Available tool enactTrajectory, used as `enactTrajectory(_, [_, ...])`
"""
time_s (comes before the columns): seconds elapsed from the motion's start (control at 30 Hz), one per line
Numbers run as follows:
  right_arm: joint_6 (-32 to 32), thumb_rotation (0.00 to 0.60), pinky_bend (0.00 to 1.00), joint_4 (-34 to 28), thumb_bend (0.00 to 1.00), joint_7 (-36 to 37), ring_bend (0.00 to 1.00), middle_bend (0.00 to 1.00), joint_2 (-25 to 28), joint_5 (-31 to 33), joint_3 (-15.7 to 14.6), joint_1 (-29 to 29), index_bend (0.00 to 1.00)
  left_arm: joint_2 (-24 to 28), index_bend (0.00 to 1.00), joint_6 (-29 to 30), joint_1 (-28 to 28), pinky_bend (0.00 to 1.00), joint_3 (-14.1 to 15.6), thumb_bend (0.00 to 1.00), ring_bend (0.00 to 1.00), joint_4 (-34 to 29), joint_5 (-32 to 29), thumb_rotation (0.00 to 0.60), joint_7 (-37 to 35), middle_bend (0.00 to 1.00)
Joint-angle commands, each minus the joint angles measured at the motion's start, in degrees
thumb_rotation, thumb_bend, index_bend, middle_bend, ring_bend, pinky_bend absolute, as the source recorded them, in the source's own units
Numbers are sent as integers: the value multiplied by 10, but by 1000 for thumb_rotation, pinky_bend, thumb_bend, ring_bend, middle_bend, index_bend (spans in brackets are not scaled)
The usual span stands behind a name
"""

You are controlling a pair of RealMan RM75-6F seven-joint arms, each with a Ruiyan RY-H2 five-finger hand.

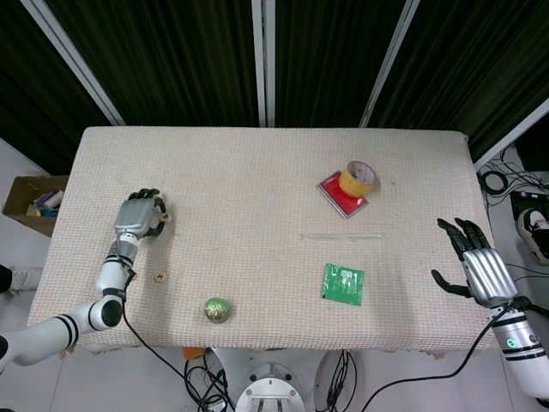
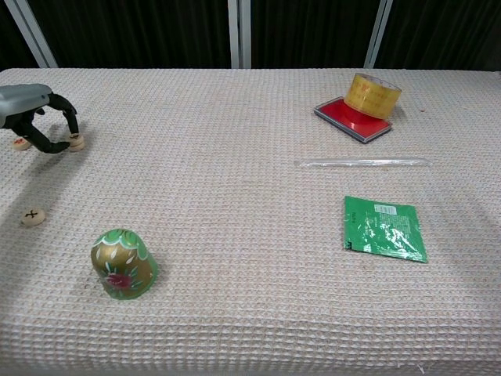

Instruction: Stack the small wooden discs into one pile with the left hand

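Four small wooden discs lie near the table's left side. My left hand (image 2: 30, 110) (image 1: 137, 215) arches over one disc (image 2: 76, 142) (image 1: 165, 218) and pinches it between thumb and a fingertip; the disc rests on top of another disc. A third disc (image 2: 21, 142) sits under the hand's left side. The fourth disc (image 2: 33, 216) (image 1: 159, 276), marked with a cross, lies nearer the front edge. My right hand (image 1: 476, 266) hangs with fingers spread and nothing in it over the table's right edge, and only the head view shows it.
A green and gold painted dome (image 2: 124, 263) stands front left. A tape roll (image 2: 373, 95) sits on a red case (image 2: 352, 119) at the back right. A clear thin stick (image 2: 362, 163) and a green packet (image 2: 383, 228) lie right of centre.
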Motion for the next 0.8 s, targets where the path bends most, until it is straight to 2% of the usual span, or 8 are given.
enactTrajectory(0.03, [1, 600, 0, 1, 257, 2, 0, 162, 0, -1, 0, 0, 0, 1, 386, 2, 0, 145, 1, 396, 89, -3, 1, 600, 0, 123])
enactTrajectory(0.23, [2, 600, 0, 2, 258, 4, 0, 162, 0, 0, 2, 0, 0, 24, 346, 21, 12, 145, 5, 395, 88, -31, 12, 600, -2, 116])
enactTrajectory(0.43, [1, 600, 0, 5, 257, 8, 0, 162, -2, -1, 3, 1, 0, 55, 358, 36, 35, 144, 13, 404, 88, -41, 9, 600, -10, 115])
enactTrajectory(0.63, [1, 600, 0, 4, 257, 6, 0, 162, -4, -5, 2, 2, 0, 43, 370, 22, 46, 144, 21, 392, 88, -4, 0, 600, -24, 115])
enactTrajectory(0.8, [3, 600, 0, -1, 257, 1, 0, 162, -3, -6, 3, 2, 0, 14, 370, 20, 45, 144, 19, 317, 88, 37, 9, 600, -37, 115])
